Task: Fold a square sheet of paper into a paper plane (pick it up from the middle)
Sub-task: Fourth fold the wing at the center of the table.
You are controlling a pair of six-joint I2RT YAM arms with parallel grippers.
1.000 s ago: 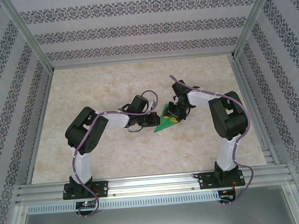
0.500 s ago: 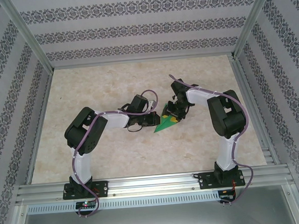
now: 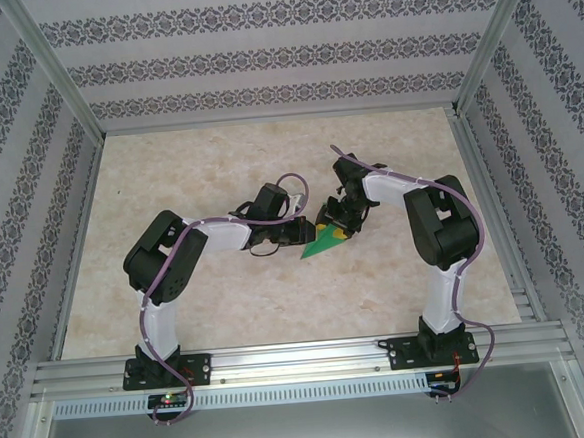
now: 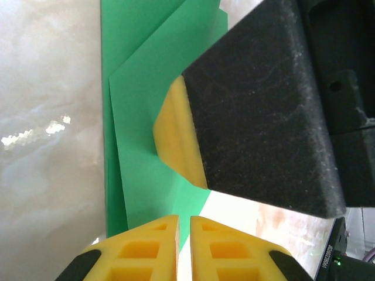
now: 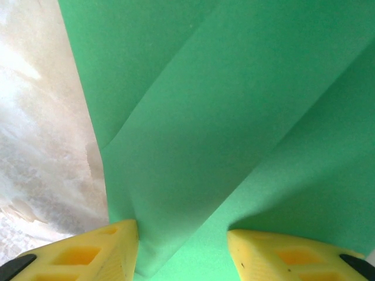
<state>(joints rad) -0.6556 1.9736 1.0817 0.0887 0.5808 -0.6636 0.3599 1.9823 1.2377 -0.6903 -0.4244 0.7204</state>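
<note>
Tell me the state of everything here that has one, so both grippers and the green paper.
Green paper: folded into a pointed shape with layered flaps, lying on the table.
Left gripper: shut, fingers almost touching at the paper's edge; whether it pinches the paper is unclear.
Right gripper: open, fingers apart over the paper, a fold running between them.

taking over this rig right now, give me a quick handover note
left gripper: fingers shut beside the paper's edge; can't tell if they pinch it.
right gripper: fingers open, straddling a raised fold.
green paper: on the table between the two arms, a partly folded triangle with overlapping flaps.
done: first folds.
to do: remaining folds into a slim dart.
</note>
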